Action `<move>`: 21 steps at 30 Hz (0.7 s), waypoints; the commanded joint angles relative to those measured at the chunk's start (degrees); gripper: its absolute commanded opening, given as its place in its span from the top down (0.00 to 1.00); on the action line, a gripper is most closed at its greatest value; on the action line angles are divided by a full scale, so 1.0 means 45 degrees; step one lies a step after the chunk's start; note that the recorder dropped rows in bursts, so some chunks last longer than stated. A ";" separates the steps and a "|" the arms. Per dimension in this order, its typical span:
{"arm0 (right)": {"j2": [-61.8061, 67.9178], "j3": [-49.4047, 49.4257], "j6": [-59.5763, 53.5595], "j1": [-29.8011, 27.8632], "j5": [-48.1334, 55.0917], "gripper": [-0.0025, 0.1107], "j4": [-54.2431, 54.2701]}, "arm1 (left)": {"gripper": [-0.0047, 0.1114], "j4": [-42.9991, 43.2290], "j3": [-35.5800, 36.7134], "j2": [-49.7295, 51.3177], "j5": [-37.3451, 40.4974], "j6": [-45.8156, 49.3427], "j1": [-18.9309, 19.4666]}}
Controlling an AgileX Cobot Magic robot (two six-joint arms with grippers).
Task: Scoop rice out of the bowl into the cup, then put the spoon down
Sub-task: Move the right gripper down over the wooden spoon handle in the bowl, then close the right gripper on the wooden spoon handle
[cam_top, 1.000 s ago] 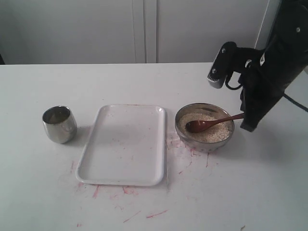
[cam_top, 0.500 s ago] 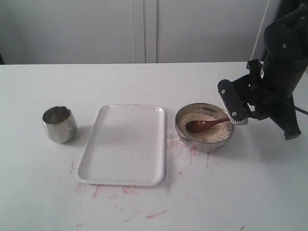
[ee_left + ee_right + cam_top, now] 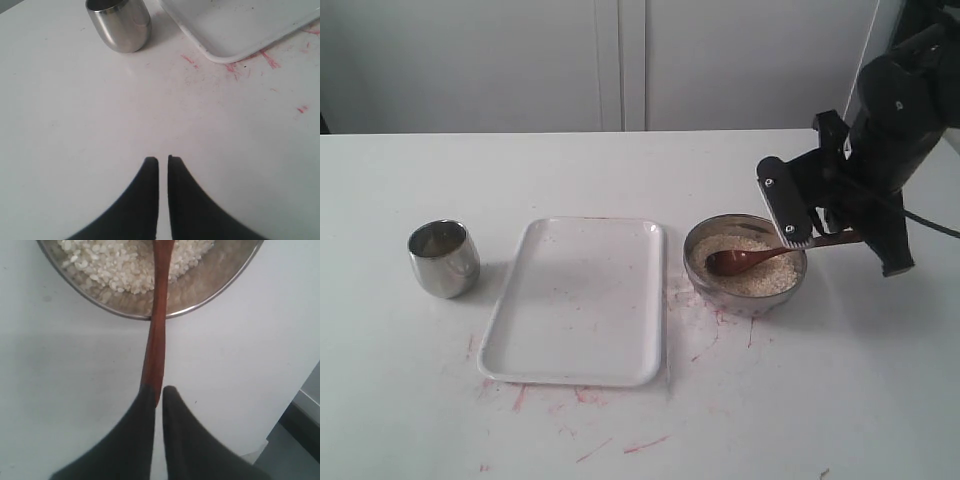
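While spoon [image 3: 750,258] sits in bowl [image 3: 744,297], handle at right end effector [image 3: 158,391].

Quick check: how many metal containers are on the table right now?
2. The cup stands left of the white tray; the bowl, holding rice and the spoon, sits right of it. None seems hidden.

Spoon [image 3: 750,258] on rice [image 3: 760,277] in bowl [image 3: 745,299]; cup [image 3: 443,258] apart

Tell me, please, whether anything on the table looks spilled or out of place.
Reddish smears stain the table beside the bowl and around the tray; they look like leftover marks. No rice shows outside the bowl.
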 commanded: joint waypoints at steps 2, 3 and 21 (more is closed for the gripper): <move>-0.0008 0.0034 0.0072 -0.0103 -0.0124 0.61 0.0064 | 0.84 0.0000 0.0117 -0.0038 0.0425 -0.0074 -0.0027; 0.0018 0.0034 0.0045 -0.0103 -0.0124 0.59 0.0064 | 0.84 0.0000 0.0117 -0.0038 0.0425 -0.0074 -0.0027; 0.0812 0.0034 -0.0364 -0.0103 -0.0650 0.58 -0.0045 | 0.84 0.0000 0.0117 -0.0038 0.0425 -0.0074 -0.0027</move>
